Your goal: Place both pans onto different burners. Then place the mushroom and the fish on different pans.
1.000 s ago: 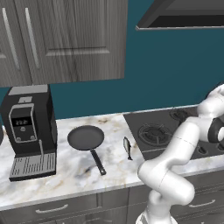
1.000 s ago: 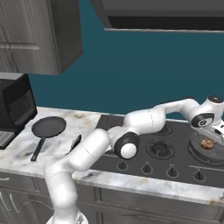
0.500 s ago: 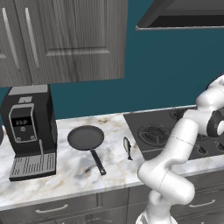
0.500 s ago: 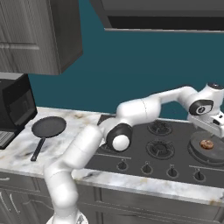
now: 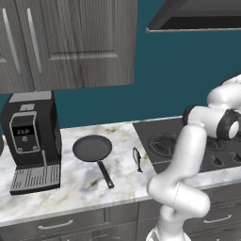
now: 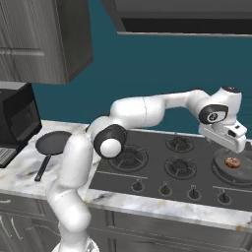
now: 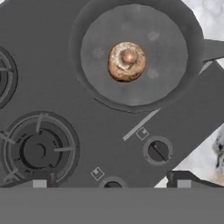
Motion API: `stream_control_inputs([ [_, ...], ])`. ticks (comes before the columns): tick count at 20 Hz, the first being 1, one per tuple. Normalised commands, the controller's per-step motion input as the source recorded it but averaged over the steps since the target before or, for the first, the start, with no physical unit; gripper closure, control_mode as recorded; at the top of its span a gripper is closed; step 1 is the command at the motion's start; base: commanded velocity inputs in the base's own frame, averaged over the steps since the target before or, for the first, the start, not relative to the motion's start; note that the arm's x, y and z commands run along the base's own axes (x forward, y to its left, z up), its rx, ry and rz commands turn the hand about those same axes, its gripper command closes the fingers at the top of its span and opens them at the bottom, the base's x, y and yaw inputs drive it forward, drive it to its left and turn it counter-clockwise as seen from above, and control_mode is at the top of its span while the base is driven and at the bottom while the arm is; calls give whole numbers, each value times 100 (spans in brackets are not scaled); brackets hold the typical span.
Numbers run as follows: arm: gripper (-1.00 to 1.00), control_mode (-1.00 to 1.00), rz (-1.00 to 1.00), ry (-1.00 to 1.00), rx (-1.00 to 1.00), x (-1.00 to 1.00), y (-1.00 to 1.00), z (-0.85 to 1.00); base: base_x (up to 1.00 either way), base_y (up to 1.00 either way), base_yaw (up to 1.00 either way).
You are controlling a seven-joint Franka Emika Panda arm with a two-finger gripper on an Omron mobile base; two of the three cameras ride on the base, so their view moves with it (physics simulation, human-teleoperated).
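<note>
The gripper hangs above the cooktop with its jaws spread wide apart and nothing between them. In the hand view the mushroom lies at about twelve o'clock from the fingertips, well apart from them, resting near the middle of a pan whose handle runs off toward three o'clock. In the right base view that pan sits on the far right burner, just below the gripper. A bare burner lies at about nine o'clock of the gripper. The second pan rests on the marble table beside the coffee machine, and the fish lies on the table at three o'clock of that pan.
</note>
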Motion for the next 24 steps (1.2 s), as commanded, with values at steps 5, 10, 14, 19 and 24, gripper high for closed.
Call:
stream_control_inputs([
  [5,-100,-100,2,-5,-11,-64,78,7,0,0,0],
  [10,-100,-100,5,-8,-6,-49,79,28,0,0,0],
  [14,-100,-100,7,-3,-1,-33,72,43,0,0,0],
  [19,-100,-100,7,-1,0,-24,68,50,0,0,0],
  [24,-100,-100,8,0,0,-21,69,36,0,0,0],
])
